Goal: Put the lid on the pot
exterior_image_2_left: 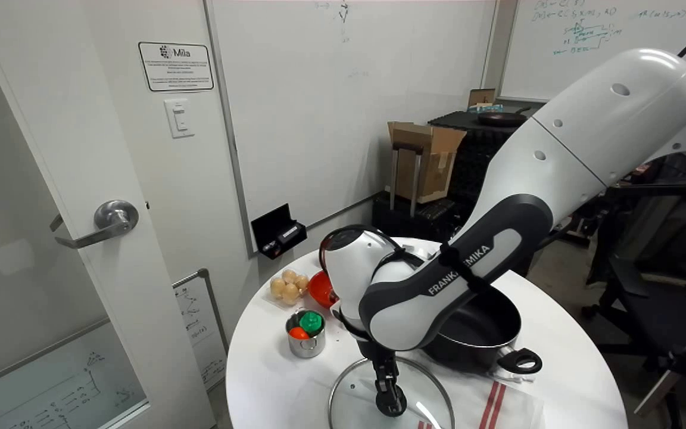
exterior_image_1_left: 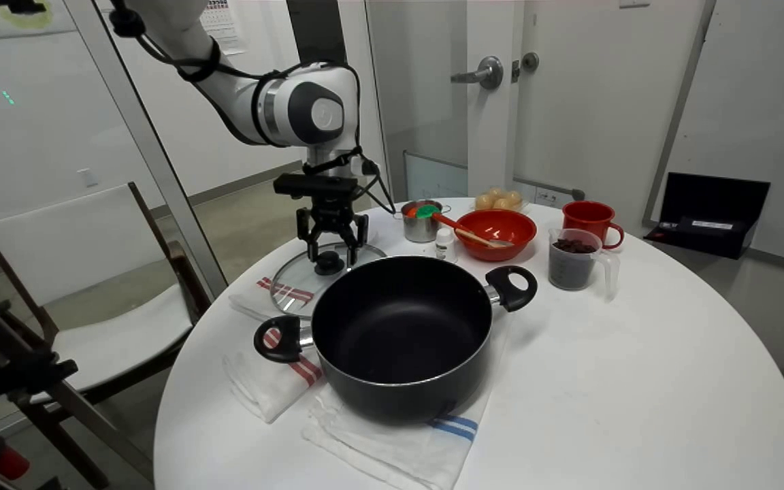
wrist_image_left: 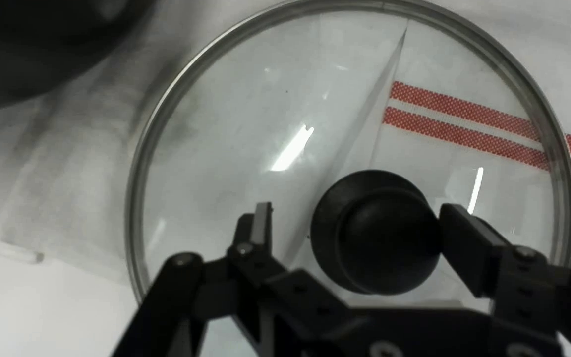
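The claw (wrist_image_left: 357, 220) hangs with its fingers (wrist_image_left: 469, 243) parted on either side of a dark knob (wrist_image_left: 377, 233); one finger sits right up by it, though from here I can't tell if they touch, and a plain gap shows at the other. Directly below the claw lies the glass lid (wrist_image_left: 325, 161) the knob belongs to, partly over a red-striped cloth (exterior_image_1_left: 266, 389). Near the claw, the black pot (exterior_image_1_left: 402, 327) stands on a blue-striped cloth (exterior_image_1_left: 392, 442). A bit farther from the claw, on the white counter (exterior_image_1_left: 637, 381), a metal cup (exterior_image_2_left: 307, 347) holds something green (exterior_image_2_left: 311, 322) and something orange-red (exterior_image_2_left: 299, 333), with a small white bottle (exterior_image_1_left: 445, 245) and a red bowl (exterior_image_1_left: 491, 254) near it. Pale round things (exterior_image_1_left: 499, 200), a red mug (exterior_image_1_left: 586, 218) and a clear measuring cup (exterior_image_1_left: 569, 273) of dark bits (exterior_image_1_left: 574, 246) sit farther out.
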Tool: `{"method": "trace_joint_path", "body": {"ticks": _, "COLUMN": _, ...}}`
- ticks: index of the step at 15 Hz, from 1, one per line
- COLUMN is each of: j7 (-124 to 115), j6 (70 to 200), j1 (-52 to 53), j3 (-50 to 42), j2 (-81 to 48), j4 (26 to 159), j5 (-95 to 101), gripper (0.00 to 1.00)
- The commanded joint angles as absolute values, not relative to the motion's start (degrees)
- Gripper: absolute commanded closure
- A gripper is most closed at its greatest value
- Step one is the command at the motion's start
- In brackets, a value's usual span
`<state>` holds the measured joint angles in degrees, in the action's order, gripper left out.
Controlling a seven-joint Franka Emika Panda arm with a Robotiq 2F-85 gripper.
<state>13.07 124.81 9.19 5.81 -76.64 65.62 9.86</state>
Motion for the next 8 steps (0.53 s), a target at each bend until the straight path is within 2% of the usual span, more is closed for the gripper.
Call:
{"method": "trace_joint_path", "body": {"ticks": 1, "j7": 14.66, "j6": 122.59, "j1": 9.86, "j3": 5.48, "j2": -78.64, "j4": 61.44, "j5": 9.89, "gripper": 0.49}}
{"method": "trace_joint_path", "body": {"ticks": 4, "j7": 15.0, "j6": 121.84, "j1": 9.98, "j3": 5.6, "j2": -78.64, "j4": 60.9, "j5": 9.82, "gripper": 0.72}}
{"method": "trace_joint_path", "body": {"ticks": 5, "j7": 15.05, "j6": 121.77, "j1": 9.98, "j3": 5.6, "j2": -78.57, "j4": 60.94, "j5": 9.81, "gripper": 0.75}}
{"method": "trace_joint_path", "body": {"ticks": 8, "j7": 14.9, "j6": 121.94, "j1": 9.65, "j3": 6.0, "j2": -77.32, "j4": 62.43, "j5": 10.1, "gripper": 0.75}}
